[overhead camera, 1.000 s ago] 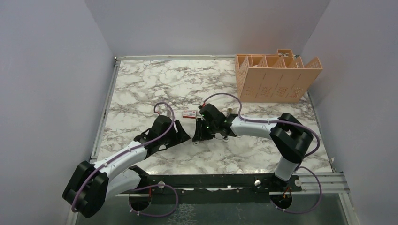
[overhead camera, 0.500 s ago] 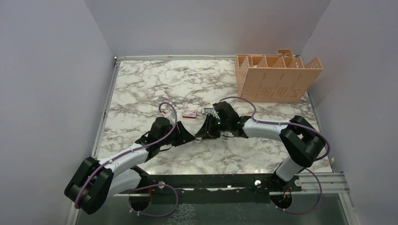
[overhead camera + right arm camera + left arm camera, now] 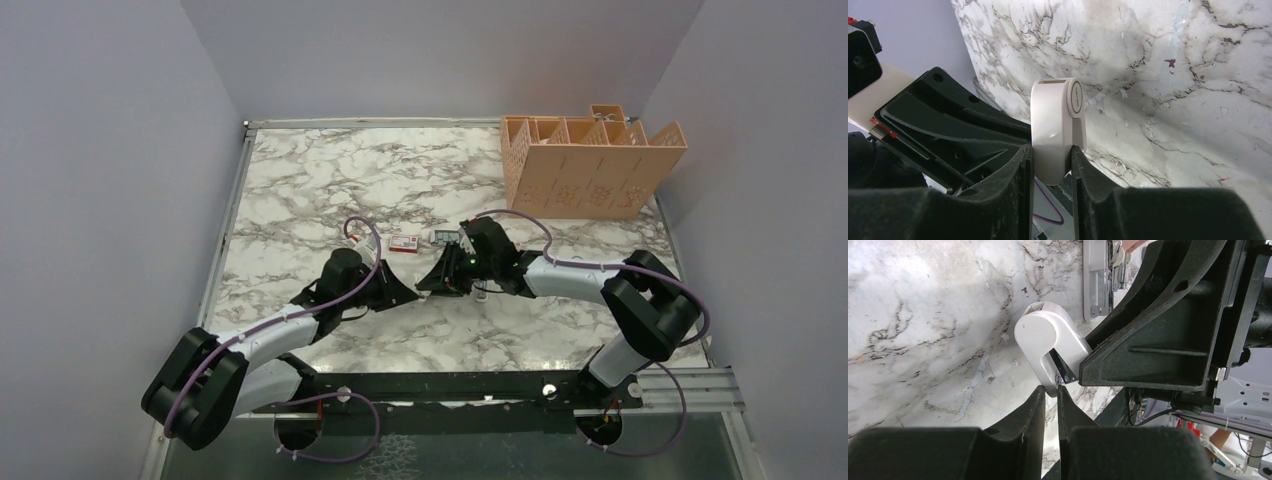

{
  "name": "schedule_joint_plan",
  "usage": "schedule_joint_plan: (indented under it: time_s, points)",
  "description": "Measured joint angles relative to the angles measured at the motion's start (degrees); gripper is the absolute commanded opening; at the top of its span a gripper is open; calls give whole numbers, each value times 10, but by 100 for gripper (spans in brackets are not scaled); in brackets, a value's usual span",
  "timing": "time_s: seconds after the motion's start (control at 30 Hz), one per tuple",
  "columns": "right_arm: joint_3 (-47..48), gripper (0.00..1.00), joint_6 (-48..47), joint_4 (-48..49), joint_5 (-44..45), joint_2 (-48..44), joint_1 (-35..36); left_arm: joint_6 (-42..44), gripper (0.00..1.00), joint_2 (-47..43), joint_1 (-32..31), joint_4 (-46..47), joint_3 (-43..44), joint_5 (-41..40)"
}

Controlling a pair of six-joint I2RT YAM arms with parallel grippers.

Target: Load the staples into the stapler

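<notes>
- Right wrist: right gripper (image 3: pixel 1050 150) jaws clenched on the white stapler (image 3: pixel 1053 115).
- At the stapler's end, left gripper (image 3: pixel 1050 389) jaws nearly together; can't tell if grasping anything.
- Grey tray of staples (image 3: pixel 445 236) lies on bench (image 3: pixel 330 180), beside red-white box (image 3: pixel 404 241).

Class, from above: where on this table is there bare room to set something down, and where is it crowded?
Crowded: centre, left gripper and right gripper at the stapler; back right corner, orange organizer. Free: the table at far left, back rim to red-and-white box; the near middle strip.
</notes>
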Motion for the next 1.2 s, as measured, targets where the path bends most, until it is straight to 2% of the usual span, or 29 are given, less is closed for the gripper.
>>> schedule_joint_plan:
  time_s: [0.1,0.27,0.33,0.47,0.6,0.9,1.2]
  points:
    - [-6,19,5,0,0,-7,0,-1,23,8,0,9,0,10]
    - [-10,19,21,11,-9,-9,-1,-6,26,27,0,21,0,34]
    - [-10,19,28,19,-13,-9,-1,-6,21,28,0,23,0,38]
    - [-10,19,33,31,-17,-11,-1,-10,1,29,0,26,5,42]
    - [-10,19,21,21,-16,-16,-3,-14,0,33,0,29,5,38]
    - [51,21,-78,-127,-33,-36,-38,49,0,41,-4,22,3,12]
    - [130,33,-186,-237,-15,-33,-63,92,0,32,-8,47,1,6]
